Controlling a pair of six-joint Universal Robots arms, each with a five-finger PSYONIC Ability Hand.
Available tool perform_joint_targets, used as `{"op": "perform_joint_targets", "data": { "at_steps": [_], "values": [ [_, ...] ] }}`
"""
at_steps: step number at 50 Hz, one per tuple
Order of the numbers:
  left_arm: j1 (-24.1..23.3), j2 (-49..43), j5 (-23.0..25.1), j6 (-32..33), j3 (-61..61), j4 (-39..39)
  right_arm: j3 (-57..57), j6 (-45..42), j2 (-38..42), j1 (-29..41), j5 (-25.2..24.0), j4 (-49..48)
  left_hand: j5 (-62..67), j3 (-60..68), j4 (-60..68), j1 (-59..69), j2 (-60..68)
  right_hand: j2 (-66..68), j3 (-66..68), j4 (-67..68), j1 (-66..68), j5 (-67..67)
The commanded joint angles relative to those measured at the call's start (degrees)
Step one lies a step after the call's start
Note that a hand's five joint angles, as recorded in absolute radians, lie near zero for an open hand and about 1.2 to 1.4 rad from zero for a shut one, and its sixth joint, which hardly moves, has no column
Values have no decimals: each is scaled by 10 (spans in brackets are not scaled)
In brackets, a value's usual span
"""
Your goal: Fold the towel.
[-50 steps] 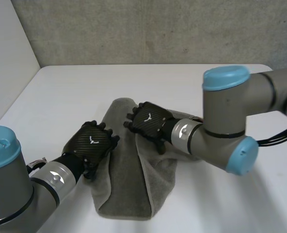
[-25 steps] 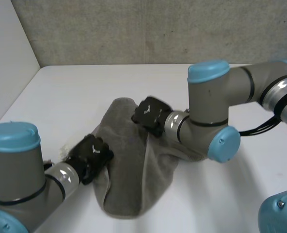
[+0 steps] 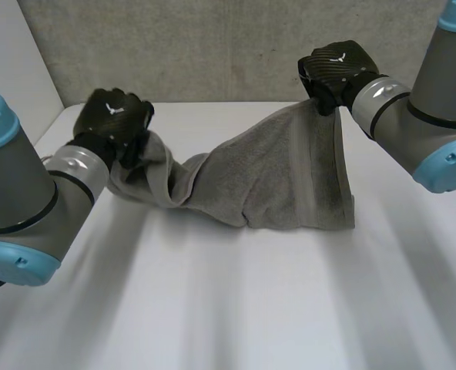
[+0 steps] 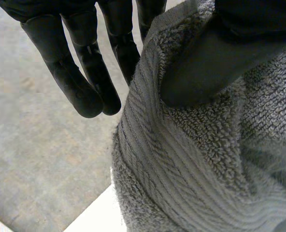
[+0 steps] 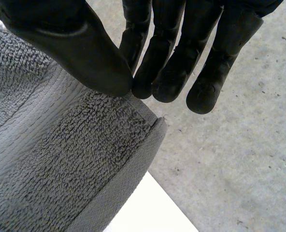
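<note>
In the head view, you had lifted both hands off the white table (image 3: 212, 308) within the last second. They had been lying low on the crumpled towel (image 3: 290, 177); now the left hand (image 3: 114, 116) was up at the far left and the right hand (image 3: 337, 68) was high at the far right. The towel hung stretched between them, sagging in the middle. Its lower edge seemed to rest on the table, and its left part was bunched and twisted.

In the left wrist view, your left hand's thumb (image 4: 215, 53) pinched the towel's edge against the inner fingers, while the outer fingers (image 4: 80, 82) hung straight, clear of the cloth.

In the right wrist view, the right thumb (image 5: 70, 43) clamped a hemmed corner against the fingertips (image 5: 143, 82).

I judged this to be the spreading step: the towel was opened out but not yet folded, and the twisted left end would likely need flattening first.
</note>
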Motion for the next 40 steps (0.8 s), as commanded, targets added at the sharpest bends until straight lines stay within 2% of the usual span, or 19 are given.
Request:
{"op": "perform_joint_targets", "data": {
  "at_steps": [1,3,6,8,9,11,13,14,16,20,21,22,24,27,33,40],
  "values": [
    [-3,39,-28,-63,-49,-5,118,1,-75,-21,-24,3,-147,-84,-69,-26,-52,36,34,29,35,25],
    [-1,71,-24,-63,-123,-2,214,-5,-125,-52,-71,-2,-147,-84,-69,-26,-52,36,34,29,35,25],
    [3,89,-23,-63,-164,6,261,-6,-146,-73,-99,-3,-147,-84,-69,-26,-52,36,34,29,35,25],
    [8,110,-22,-63,-230,28,357,-13,-186,-118,-151,-6,-147,-84,-69,-26,-52,36,34,29,35,25],
    [8,110,-22,-63,-231,28,358,-13,-186,-118,-151,-6,-147,-84,-69,-26,-52,36,34,29,35,25],
    [13,117,-22,-63,-288,63,448,-38,-211,-159,-188,-18,-147,-84,-69,-26,-52,36,34,29,35,25],
    [14,117,-21,-62,-311,81,486,-54,-217,-170,-199,-34,-147,-84,-69,-26,-52,36,34,29,35,25],
    [14,117,-21,-62,-311,81,486,-54,-217,-170,-199,-34,-147,-84,-69,-26,-52,36,34,29,35,25],
    [16,117,-13,-61,-345,107,546,-69,-222,-183,-202,-74,-241,-177,-162,-119,-145,36,34,29,35,25],
    [22,117,3,-59,-362,116,586,-69,-227,-190,-201,-114,-330,-267,-252,-209,-235,36,34,29,35,25],
    [25,118,14,-58,-366,116,599,-69,-226,-196,-200,-126,-408,-345,-330,-287,-313,36,34,29,35,25],
    [25,118,14,-58,-366,116,611,-69,-226,-199,-200,-135,-409,-346,-331,-288,-314,36,34,29,35,25],
    [26,121,34,-55,-370,116,618,-67,-225,-200,-201,-142,-572,-508,-494,-450,-476,36,34,29,35,25],
    [25,130,53,-47,-371,117,626,-66,-221,-200,-201,-154,-631,-568,-553,-510,-536,36,34,29,35,25],
    [25,133,76,-18,-375,118,637,-64,-220,-198,-201,-175,-672,-608,-594,-550,-576,36,34,29,35,25],
    [28,109,105,57,-402,127,649,-54,-220,-201,-202,-199,-673,-610,-595,-552,-578,36,34,29,35,25]
  ]
}}
